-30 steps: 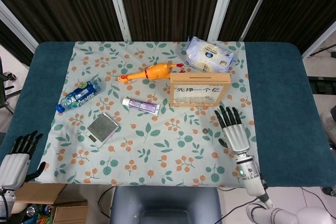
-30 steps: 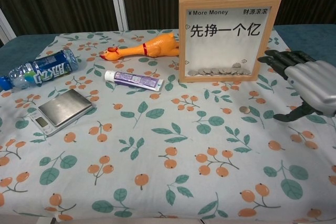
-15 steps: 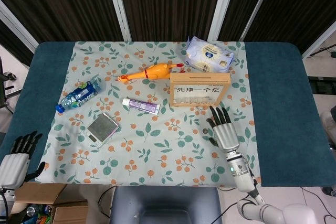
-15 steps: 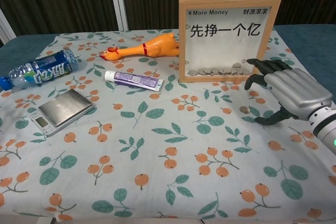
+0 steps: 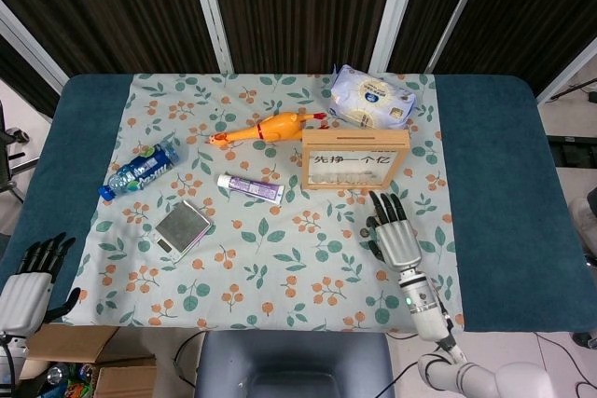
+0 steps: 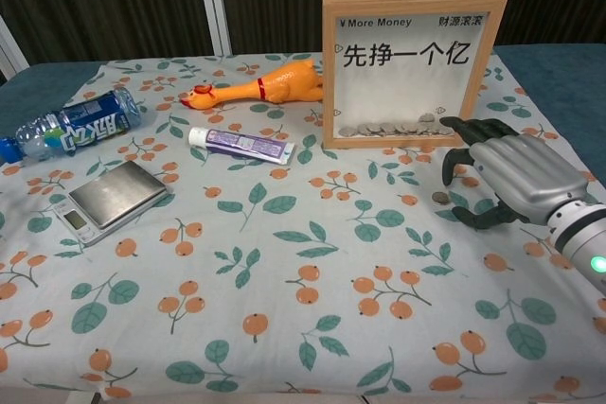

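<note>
Since the earlier frames the right hand (image 5: 395, 238) has slid left and slightly toward the robot, from beside the frame's right corner to a spot in front of the wooden coin-bank frame (image 5: 355, 158), and its fingers have begun to curl downward.

From the head camera, the right hand lies palm down on the flowered cloth (image 5: 270, 267) covering the surface, fingers apart and holding nothing, their tips just short of the frame's base. The coin (image 5: 365, 231) lies on the cloth just beside the hand's thumb side. The left hand (image 5: 28, 281) hangs off the near left corner, fingers loosely spread, empty.

From the chest camera, the right hand (image 6: 511, 177) arches over the cloth with fingers (image 6: 461, 142) bent toward it. The small coin (image 6: 439, 198) sits between the thumb and the other fingers, not yet touched. More coins show behind the glass of the frame (image 6: 409, 68).

The step in hand looks like the reach for the loose coin. The next move calls for lowering thumb and fingertip onto it and pinching a flat, thin thing off soft cloth, which could easily slip.
</note>
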